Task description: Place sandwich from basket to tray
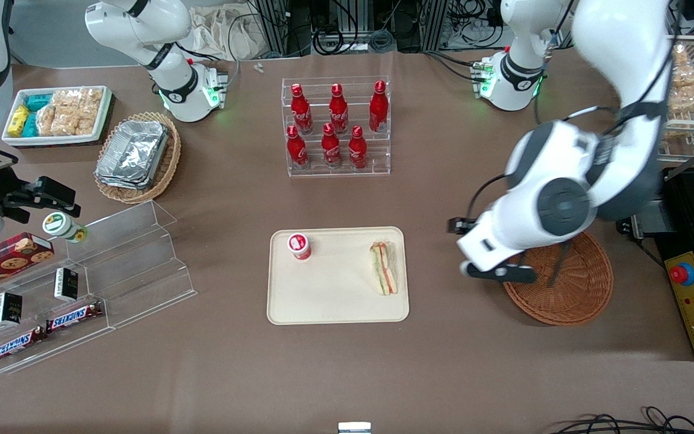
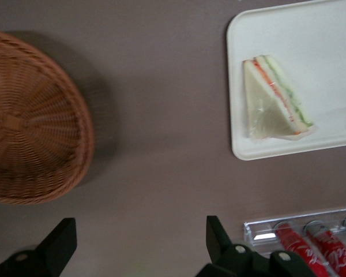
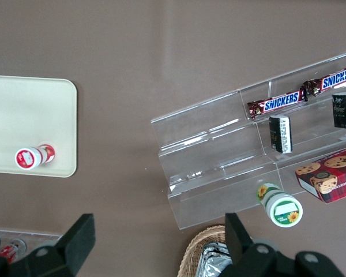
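**Sandwich on tray, gripper released and clear**

The sandwich (image 1: pixel 384 267) lies on the tray (image 1: pixel 335 301), near the tray edge that faces my working arm's end of the tabletop (image 1: pixel 347 374). Its long axis runs from the front camera side toward the bottle rack (image 1: pixel 338 126). The filling layers, orange-red and green, show along the long face turned away from the basket side. In my wrist view the sandwich (image 2: pixel 275 97) rests flat with a broad white bread face upward and the striped cut edge along one side; its narrow tip points away from the bottle rack (image 2: pixel 305 236). It sits wholly inside the tray rim (image 2: pixel 236 86), close to a rounded corner.

My gripper (image 1: pixel 499 272) hangs over the basket's rim on the tray side, between tray and basket (image 1: pixel 570 289). Its fingers (image 2: pixel 218 234) are spread wide apart and hold nothing; brown tabletop shows between them in the wrist view.

The basket (image 2: pixel 34 121) is round, woven, reddish-brown, and has nothing in it as far as the wrist view shows. It stands apart from the tray, with bare tabletop between.

A small red-and-white cup (image 1: pixel 300 246) lies on the same tray, well apart from the sandwich, toward the parked arm's end.
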`<state>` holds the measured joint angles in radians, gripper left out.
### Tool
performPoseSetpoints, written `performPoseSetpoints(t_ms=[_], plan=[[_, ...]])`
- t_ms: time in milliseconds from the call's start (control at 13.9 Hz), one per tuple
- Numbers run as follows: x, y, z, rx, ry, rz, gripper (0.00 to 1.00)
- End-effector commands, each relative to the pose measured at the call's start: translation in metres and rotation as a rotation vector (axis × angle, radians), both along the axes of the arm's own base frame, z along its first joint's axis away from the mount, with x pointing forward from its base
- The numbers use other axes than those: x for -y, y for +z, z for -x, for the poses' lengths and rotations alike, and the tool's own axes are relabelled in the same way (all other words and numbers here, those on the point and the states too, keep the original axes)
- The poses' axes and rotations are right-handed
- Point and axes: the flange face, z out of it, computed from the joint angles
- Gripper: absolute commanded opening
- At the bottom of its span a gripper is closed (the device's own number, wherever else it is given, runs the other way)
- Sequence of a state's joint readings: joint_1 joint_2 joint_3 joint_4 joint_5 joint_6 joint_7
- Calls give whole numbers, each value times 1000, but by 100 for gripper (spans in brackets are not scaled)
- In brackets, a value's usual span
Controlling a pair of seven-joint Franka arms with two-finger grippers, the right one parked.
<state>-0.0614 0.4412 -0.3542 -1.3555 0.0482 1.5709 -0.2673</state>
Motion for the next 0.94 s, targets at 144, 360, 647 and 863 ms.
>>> performPoseSetpoints(t_ms=[144,360,647,863], plan=[[-91,77,13,59,-57,9,99],[-154,104,16,79,6,1,99],[-174,142,33,112,42,-25,100],[-181,147,34,123,52,-48,100]])
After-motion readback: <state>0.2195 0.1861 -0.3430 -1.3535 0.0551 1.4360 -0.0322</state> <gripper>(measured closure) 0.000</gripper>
